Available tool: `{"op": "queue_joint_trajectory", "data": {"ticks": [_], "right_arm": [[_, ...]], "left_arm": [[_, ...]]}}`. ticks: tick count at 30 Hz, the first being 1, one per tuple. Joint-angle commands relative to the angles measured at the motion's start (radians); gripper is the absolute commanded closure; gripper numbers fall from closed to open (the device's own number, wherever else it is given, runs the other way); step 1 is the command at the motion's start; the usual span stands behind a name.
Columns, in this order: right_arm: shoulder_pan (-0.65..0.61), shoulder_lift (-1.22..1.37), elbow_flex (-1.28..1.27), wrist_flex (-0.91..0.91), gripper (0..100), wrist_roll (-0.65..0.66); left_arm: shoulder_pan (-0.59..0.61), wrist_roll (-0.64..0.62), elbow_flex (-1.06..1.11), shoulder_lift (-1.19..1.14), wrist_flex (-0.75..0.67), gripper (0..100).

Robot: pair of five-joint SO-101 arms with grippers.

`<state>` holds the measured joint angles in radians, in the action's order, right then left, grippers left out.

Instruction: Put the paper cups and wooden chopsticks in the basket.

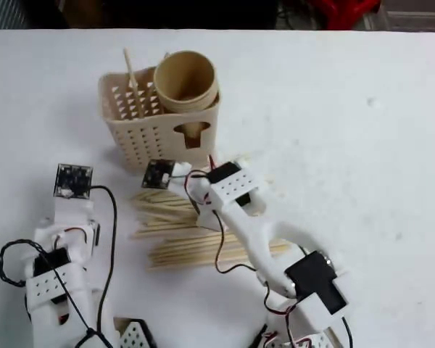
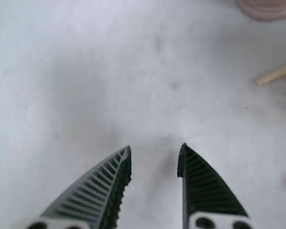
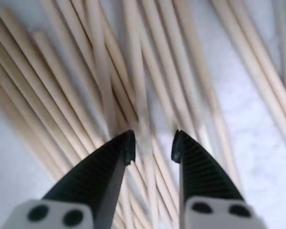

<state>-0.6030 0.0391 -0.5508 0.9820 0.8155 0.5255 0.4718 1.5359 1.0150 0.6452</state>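
The beige perforated basket (image 1: pixel 159 134) stands at the back of the table. It holds stacked paper cups (image 1: pixel 186 80) and two upright wooden chopsticks (image 1: pixel 134 83). A pile of wooden chopsticks (image 1: pixel 170 235) lies in front of it. My right arm (image 1: pixel 235 192) hangs over this pile. In the right wrist view my right gripper (image 3: pixel 151 145) is open, low over the chopsticks (image 3: pixel 100 86), its tips straddling one or two of them. My left gripper (image 2: pixel 155 160) is open over bare table, with chopstick ends (image 2: pixel 276 74) off to one side.
The white table (image 1: pixel 362 145) has free room to the right of the basket and pile. Black cables (image 1: pixel 109 239) trail beside the left arm. The table's far edge (image 1: pixel 312 30) meets a dark background. A white perforated part (image 1: pixel 134 335) sits at the front edge.
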Motion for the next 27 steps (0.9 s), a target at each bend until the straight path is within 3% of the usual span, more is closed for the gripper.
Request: {"op": "queue_joint_trajectory", "data": {"ticks": [1,8,13,18,27], "right_arm": [[-0.007,-0.005,-0.026,-0.048,85.8,-0.009],[-0.007,-0.005,-0.06,-0.081,86.2,-0.011],[-0.007,0.01,-0.06,-0.099,98.5,-0.011],[0.002,0.019,-0.057,-0.101,98.2,-0.012],[0.01,-0.433,-0.087,0.068,98.2,-0.141]], "left_arm": [[0.008,-0.009,-0.003,0.019,-0.017,83],[0.008,-0.009,-0.003,0.019,-0.017,83],[0.008,-0.009,-0.003,0.019,-0.017,83],[0.008,-0.009,-0.003,0.019,-0.017,83],[0.008,-0.009,-0.003,0.019,-0.017,83]]}}
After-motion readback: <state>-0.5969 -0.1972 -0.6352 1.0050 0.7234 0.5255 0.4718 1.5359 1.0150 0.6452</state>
